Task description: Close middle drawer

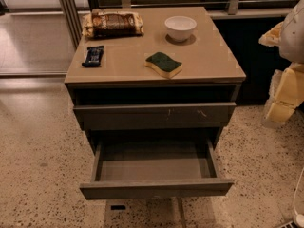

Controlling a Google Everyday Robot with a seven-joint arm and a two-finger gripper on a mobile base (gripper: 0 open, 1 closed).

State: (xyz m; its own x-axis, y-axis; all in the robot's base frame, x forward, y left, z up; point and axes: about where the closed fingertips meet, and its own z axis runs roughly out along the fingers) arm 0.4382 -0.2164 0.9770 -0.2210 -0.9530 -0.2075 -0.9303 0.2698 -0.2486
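The middle drawer [156, 188] is pulled far out of the grey-brown cabinet [78, 80]. Its front panel is plain and its grey box interior [154, 163] is empty. Above it, the top drawer [154, 115], with small pale scratch marks on its front, stands slightly out. My gripper [285, 91], pale yellow below a white arm part [294, 30], hangs at the right edge of the view. It is beside the cabinet's right side, apart from both drawers, and holds nothing that I can see.
On the cabinet top lie a white bowl [180, 27], a green-and-yellow sponge [164, 64], a brown snack bag [113, 23] and a dark bar wrapper [93, 56]. A speckled floor [38, 175] surrounds the cabinet. A railing [190, 4] runs behind it.
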